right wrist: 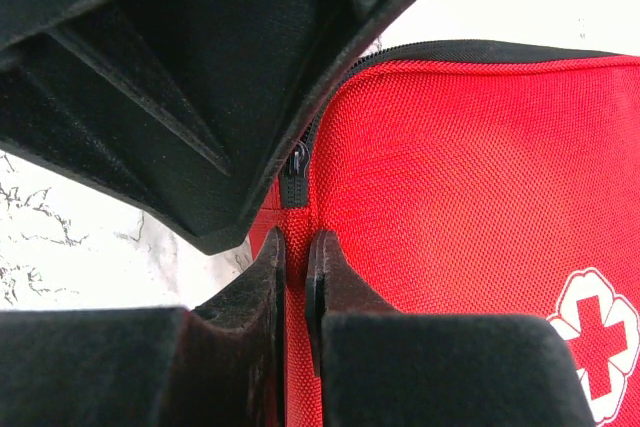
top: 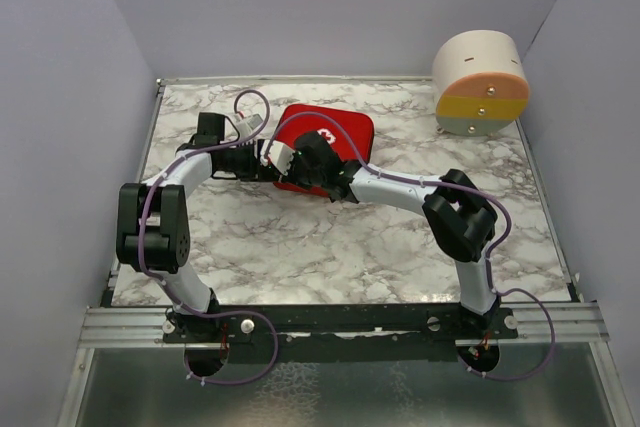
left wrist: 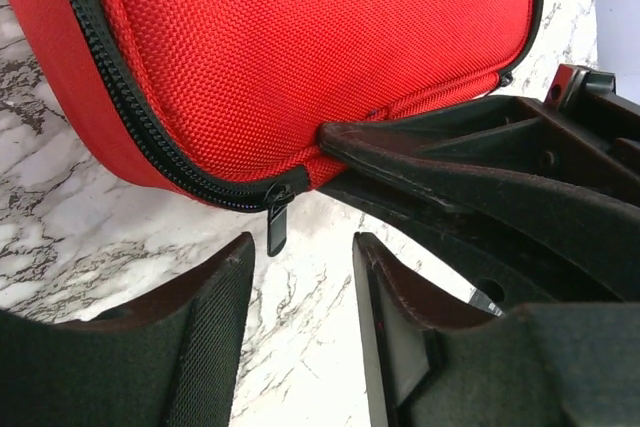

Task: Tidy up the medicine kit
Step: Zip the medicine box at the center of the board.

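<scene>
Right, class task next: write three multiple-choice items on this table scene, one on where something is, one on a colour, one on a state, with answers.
1. Where on the table is the round drawer box?
A. far right corner
B. near left corner
C. dead centre

2. What colour is the cross on the red case?
A. blue
B. red
C. green

3. How is the case lying?
A. wide open
B. flat, lid closed
C. standing on edge

Answers:
1 A, the top view shows it by the far right wall.
2 B, the right wrist view shows a red cross on the red lid.
3 B, the zip teeth are meshed wherever they show.
</scene>
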Robot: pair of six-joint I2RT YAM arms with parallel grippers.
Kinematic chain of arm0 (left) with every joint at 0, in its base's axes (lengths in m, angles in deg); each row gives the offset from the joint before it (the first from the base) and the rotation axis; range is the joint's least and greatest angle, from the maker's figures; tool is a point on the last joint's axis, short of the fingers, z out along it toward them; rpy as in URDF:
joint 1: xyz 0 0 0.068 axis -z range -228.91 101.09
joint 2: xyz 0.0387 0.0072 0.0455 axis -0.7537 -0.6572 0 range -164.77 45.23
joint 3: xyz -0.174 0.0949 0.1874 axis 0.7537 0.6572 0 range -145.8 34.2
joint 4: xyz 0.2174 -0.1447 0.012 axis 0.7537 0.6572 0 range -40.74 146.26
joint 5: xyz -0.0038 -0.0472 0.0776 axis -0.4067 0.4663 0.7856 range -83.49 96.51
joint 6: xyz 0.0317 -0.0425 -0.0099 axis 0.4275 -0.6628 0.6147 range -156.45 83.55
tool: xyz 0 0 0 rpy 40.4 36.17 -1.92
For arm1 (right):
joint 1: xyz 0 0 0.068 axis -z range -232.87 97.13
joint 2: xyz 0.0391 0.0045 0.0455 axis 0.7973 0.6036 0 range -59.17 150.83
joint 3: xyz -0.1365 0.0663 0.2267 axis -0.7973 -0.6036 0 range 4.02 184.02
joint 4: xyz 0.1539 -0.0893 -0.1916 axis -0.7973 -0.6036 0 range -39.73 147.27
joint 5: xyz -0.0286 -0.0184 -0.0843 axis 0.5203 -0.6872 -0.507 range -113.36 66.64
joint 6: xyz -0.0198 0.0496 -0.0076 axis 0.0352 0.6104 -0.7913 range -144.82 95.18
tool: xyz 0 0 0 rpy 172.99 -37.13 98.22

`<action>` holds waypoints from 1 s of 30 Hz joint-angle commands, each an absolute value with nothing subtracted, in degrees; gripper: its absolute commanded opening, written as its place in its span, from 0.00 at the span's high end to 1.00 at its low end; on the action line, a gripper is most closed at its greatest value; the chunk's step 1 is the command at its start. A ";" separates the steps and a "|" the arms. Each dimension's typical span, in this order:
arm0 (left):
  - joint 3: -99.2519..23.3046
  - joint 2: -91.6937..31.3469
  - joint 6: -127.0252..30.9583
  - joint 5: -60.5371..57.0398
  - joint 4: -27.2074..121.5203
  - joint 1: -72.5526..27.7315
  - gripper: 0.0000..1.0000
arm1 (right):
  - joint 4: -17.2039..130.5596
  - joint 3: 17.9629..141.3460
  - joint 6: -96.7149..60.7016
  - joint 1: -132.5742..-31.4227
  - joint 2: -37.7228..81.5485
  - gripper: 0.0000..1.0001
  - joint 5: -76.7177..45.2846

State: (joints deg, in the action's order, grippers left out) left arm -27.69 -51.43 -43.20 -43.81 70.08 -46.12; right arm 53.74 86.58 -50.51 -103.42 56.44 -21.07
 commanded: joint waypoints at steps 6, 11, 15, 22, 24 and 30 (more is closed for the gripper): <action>-25.38 -51.89 -45.16 -43.70 64.86 -46.01 0.63 | 50.18 86.27 -47.50 -102.62 55.97 0.99 -22.02; -24.81 -53.68 -46.46 -43.30 62.63 -45.93 0.68 | 49.98 85.48 -47.10 -102.61 55.43 0.99 -21.78; -24.80 -53.91 -47.11 -43.61 61.15 -46.00 0.69 | 49.88 84.89 -46.98 -102.62 55.03 0.99 -21.69; -25.64 -54.89 -47.70 -44.41 60.22 -45.91 0.97 | 49.31 84.88 -46.85 -102.57 54.83 0.99 -21.43; -25.78 -54.70 -47.70 -44.79 60.23 -45.92 1.00 | 48.96 84.79 -47.00 -102.62 54.79 0.99 -21.34; -27.32 -52.61 -43.57 -45.48 65.27 -46.00 1.00 | 47.93 83.20 -47.58 -102.61 53.43 0.99 -21.38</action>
State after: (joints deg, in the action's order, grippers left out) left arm -25.07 -53.83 -47.68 -45.10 62.25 -45.84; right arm 53.81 85.93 -49.92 -103.33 55.85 -21.10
